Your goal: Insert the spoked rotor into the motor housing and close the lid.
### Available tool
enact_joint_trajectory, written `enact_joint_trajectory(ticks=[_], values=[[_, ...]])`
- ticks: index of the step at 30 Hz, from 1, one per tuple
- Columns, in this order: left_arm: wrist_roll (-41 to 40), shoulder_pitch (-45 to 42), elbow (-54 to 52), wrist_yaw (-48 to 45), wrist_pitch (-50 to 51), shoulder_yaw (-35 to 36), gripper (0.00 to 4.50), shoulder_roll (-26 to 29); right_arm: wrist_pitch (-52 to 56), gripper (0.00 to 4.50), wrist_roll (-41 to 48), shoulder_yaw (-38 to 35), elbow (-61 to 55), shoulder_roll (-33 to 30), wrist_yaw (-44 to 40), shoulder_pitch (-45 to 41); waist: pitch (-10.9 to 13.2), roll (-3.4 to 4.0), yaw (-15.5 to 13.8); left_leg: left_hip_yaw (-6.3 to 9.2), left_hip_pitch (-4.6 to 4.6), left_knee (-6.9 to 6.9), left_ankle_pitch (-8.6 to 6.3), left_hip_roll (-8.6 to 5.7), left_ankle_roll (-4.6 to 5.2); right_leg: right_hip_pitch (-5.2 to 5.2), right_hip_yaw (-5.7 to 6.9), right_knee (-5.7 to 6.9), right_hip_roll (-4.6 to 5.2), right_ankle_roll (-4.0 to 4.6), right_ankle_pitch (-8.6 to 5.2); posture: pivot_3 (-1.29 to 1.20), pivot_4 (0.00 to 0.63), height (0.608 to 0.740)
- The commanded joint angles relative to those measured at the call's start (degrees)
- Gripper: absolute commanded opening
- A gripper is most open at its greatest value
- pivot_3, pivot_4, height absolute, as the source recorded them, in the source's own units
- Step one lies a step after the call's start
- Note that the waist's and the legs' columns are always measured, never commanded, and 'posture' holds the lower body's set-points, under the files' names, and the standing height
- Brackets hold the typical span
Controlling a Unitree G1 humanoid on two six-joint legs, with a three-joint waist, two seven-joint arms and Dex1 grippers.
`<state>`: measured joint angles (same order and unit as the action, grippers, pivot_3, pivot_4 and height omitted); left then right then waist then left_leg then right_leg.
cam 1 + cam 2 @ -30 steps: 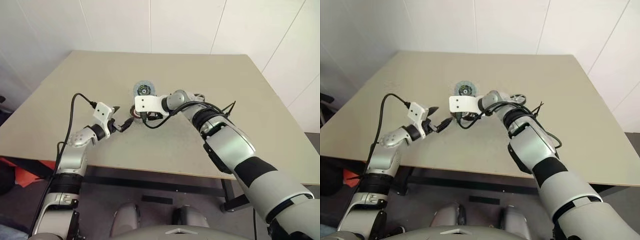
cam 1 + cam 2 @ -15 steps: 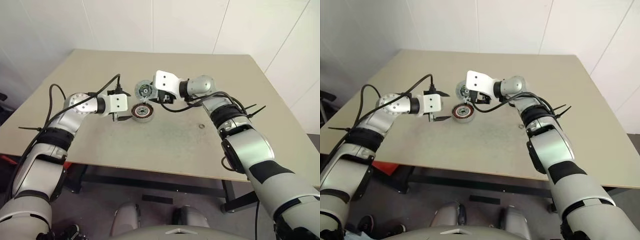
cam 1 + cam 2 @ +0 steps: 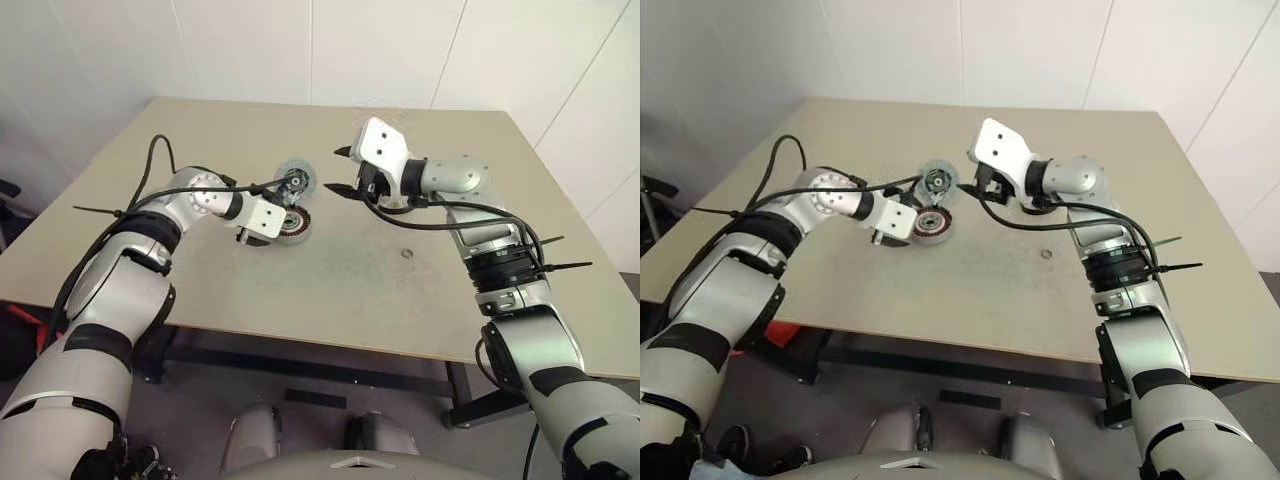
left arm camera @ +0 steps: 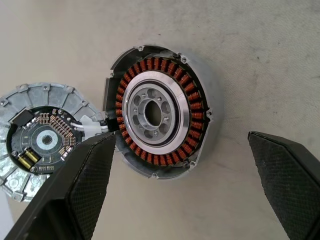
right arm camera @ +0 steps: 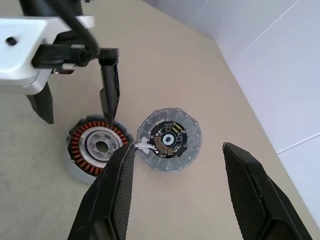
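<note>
**Open housing between two empty pincers**

On the beige tabletop: motor housing, face up, copper windings ringing a silver centre. Hinged open just beside it, touching at the rim: lid, flat, inner face up, dark circuit centre showing. Directly above the housing: left pincer, spread wide, one finger to each side, gripping nothing. Raised clear of the tabletop, past the lid: right pincer, parted, also holding nothing. Near the right arm: a tiny metal ring, alone.
</note>
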<state>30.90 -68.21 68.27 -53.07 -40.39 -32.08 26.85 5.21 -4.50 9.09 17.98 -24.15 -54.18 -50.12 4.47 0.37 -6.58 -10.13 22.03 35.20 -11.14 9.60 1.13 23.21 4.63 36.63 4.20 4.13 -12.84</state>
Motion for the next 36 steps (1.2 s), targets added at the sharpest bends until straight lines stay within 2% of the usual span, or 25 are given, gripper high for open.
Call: enact_joint_trajectory(ticks=[1, 10, 19, 26, 36], values=[[3.4, -3.3, 2.2, 3.6, -0.2, -1.7, 4.50, -0.8, 0.7, 3.17, 0.8, -1.3, -2.3, -1.0, 1.8, -0.4, 0.0, -0.02, -0.4, 0.00, 0.01, 0.00, 0.00, 0.00, 0.00, 0.00, 0.00, -0.02, 0.00, 0.00, 0.00, 0.00, 0.000, 0.740], [9.6, -3.9, 5.9, 10.5, 2.4, -5.7, 4.50, -4.3, 1.3, 3.17, 1.7, -1.2, -1.6, -3.6, 1.9, 1.1, 0.0, -0.05, -1.2, 0.01, 0.03, 0.00, 0.00, -0.02, 0.02, -0.01, 0.00, -0.03, 0.00, 0.00, 0.00, 0.00, 0.000, 0.740], [9.6, -4.3, 7.6, 13.4, 6.8, -5.2, 4.50, -8.3, 2.4, 3.17, 2.5, -1.2, -3.6, -4.8, 1.9, 2.1, 0.0, -0.05, -2.6, 0.04, -0.29, 0.00, 0.10, -0.05, 0.15, -0.40, 0.01, -0.02, 0.04, -0.10, 0.05, 0.00, 0.000, 0.740], [7.8, -5.7, 8.0, 13.1, 8.0, -3.4, 4.50, -9.8, 2.5, 3.17, 2.8, -1.0, -4.3, -4.8, 3.0, 2.8, 0.0, -0.05, -3.0, 0.07, -0.39, 0.01, 0.13, -0.08, 0.19, -0.61, 0.01, -0.08, 0.07, -0.16, 0.08, 0.00, 0.000, 0.740], [5.5, -8.5, 7.6, 6.8, 6.0, -0.5, 4.50, -8.3, 2.6, 3.17, 2.8, -0.8, -4.5, -4.6, 4.2, 3.5, 0.0, -0.07, -2.7, 0.07, 0.18, 0.00, 0.10, -0.09, 0.26, -0.03, 0.03, -0.10, 0.06, -0.15, 0.09, 0.00, 0.000, 0.740]])
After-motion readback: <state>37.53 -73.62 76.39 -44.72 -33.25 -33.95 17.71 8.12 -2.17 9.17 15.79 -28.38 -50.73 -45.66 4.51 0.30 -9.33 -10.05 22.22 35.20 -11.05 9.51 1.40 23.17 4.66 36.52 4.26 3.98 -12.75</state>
